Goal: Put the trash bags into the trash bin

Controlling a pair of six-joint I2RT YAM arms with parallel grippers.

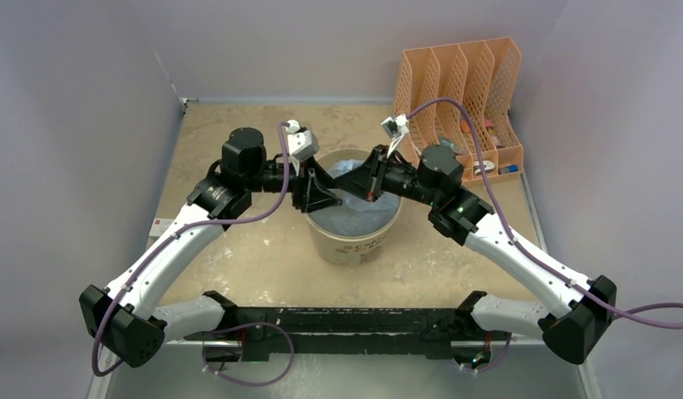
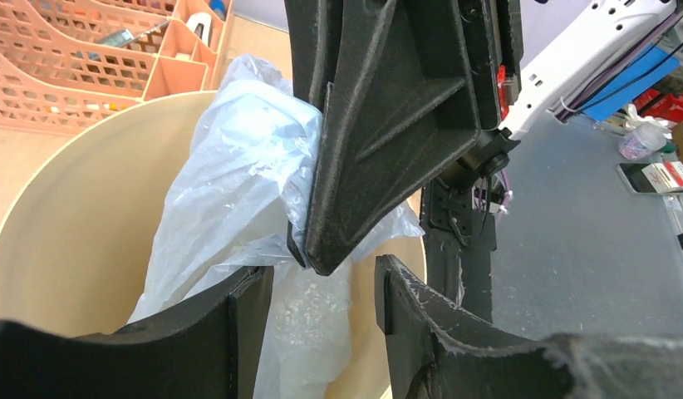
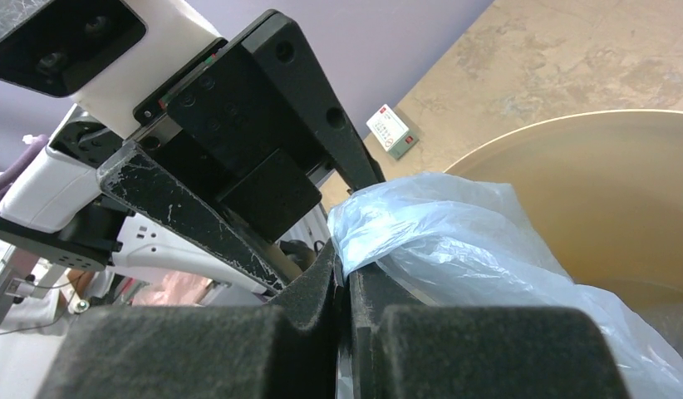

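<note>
One trash bag (image 3: pixel 454 241) pinched by right hand (image 3: pixel 345 270) in wrist view, left hand (image 2: pixel 324 278) parted, over bin (image 1: pixel 355 247)

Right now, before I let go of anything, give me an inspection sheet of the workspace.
Surface: beige mottled tabletop, no spills seen.
Job's things: round cream plastic bin upright mid-table; pale-blue translucent plastic bag partly inside, top bunched above the rim.
Clutter: orange mesh file organizer at the far right, small items inside; small white box at the left edge.
Grippers: right gripper shut on the bag's top edge; left gripper open, facing it over the bin.
Cables: purple cables run along both arms.
Surroundings: plain pale walls on three sides.
</note>
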